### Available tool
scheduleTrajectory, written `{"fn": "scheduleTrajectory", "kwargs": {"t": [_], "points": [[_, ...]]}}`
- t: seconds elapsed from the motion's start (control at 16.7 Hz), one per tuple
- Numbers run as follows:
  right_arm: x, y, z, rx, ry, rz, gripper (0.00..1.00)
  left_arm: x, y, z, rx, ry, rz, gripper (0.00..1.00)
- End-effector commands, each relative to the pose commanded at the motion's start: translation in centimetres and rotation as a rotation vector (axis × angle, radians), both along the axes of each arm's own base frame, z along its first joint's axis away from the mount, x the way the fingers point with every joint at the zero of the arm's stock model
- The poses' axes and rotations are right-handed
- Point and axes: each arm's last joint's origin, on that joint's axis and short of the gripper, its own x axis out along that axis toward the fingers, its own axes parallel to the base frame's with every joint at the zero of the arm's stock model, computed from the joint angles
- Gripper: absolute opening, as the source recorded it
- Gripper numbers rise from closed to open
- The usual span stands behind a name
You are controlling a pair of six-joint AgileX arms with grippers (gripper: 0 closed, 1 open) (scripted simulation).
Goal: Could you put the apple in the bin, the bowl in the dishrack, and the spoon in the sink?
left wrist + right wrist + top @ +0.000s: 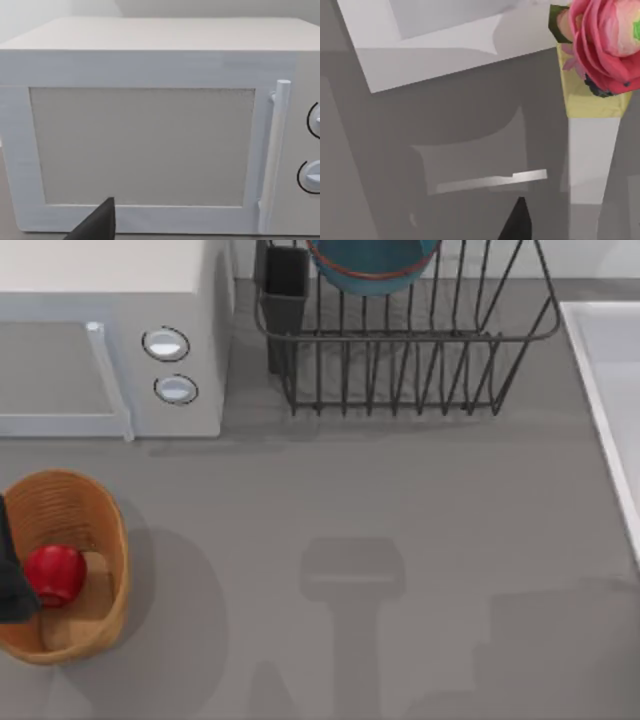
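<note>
A plain grey tabletop [400, 500] is seen from above, crossed by soft shadows of the arms near six o'clock. A white microwave [110, 340] with two round knobs is set at about ten o'clock. The dishrack [410, 350] stands at twelve o'clock, its black utensil cup [285, 290] at the corner nearest the microwave, and the bowl [372, 265] rests inside it against the upright bars, cut off by the picture's upper edge. The sink [610, 390] is seen at two to three o'clock, only its pale raised rim and part of the basin being shown. At eight o'clock the bin [100, 540] sits on the table with the apple [55, 573] lying inside it. A dark part of the left arm [10, 570] is seen at the picture's edge, just beside the apple; whether the left gripper is open or closed cannot be told.

In the left wrist view the microwave's door [142, 147], handle [272, 155] and parts of two knobs are faced squarely, with one dark fingertip [97, 225] in front of them.

In the right wrist view the grey surface [365, 150], a corner of the sink's rim [420, 65], a pink flower [605, 40] in a yellow holder [592, 95] and one dark fingertip [517, 225] are shown. The state of the right gripper cannot be told.
</note>
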Motion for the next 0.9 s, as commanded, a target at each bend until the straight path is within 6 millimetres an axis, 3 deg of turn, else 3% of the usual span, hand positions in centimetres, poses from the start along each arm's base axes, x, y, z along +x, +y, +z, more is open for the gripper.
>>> {"fn": "scheduleTrajectory", "kwargs": {"t": [0.48,0.9], "points": [[-0.5,0.1,7.9,0.001,0.014,0.001,0.0,0.0,0.0,0.0,0.0,0.0,0.0,1.0],[-0.4,0.1,8.2,0.002,0.014,-0.001,0.0,0.0,0.0,0.0,0.0,0.0,0.0,1.0]]}}
